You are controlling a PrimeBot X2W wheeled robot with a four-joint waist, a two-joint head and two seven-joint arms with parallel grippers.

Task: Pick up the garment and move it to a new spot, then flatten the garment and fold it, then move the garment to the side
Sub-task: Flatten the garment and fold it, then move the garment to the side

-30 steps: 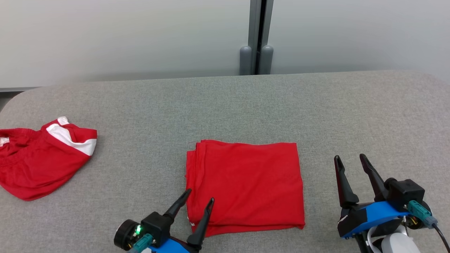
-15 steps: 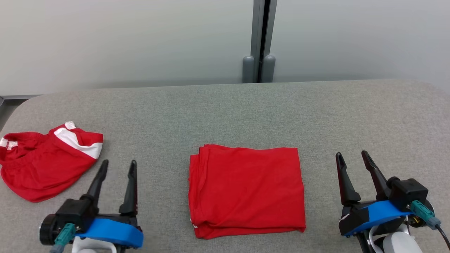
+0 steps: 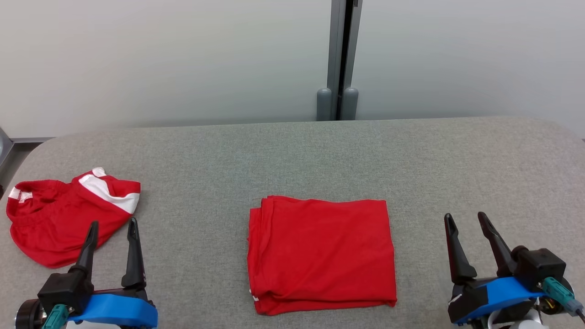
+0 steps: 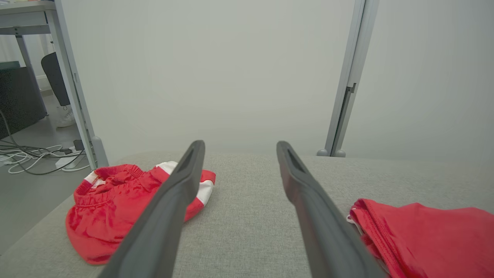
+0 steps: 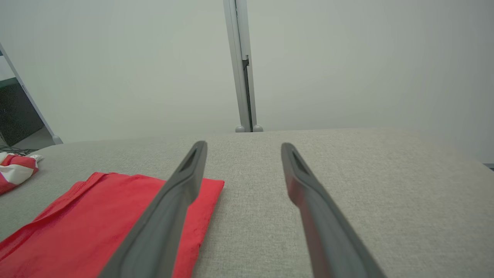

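The folded red cloth garment (image 3: pixel 322 253) lay flat on the grey fabric surface (image 3: pixel 320 155), between the left fingers (image 3: pixel 133 256) and the right fingers (image 3: pixel 454 251), touching neither. Both pairs were spread wide and empty.

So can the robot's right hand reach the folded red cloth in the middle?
Probably yes. The right hand is open and empty, sitting beside the folded garment, and just flat grey table lies between them.

Grey table (image 3: pixel 292 155), folded red garment (image 3: pixel 322 253), crumpled red shorts (image 3: pixel 50 219)
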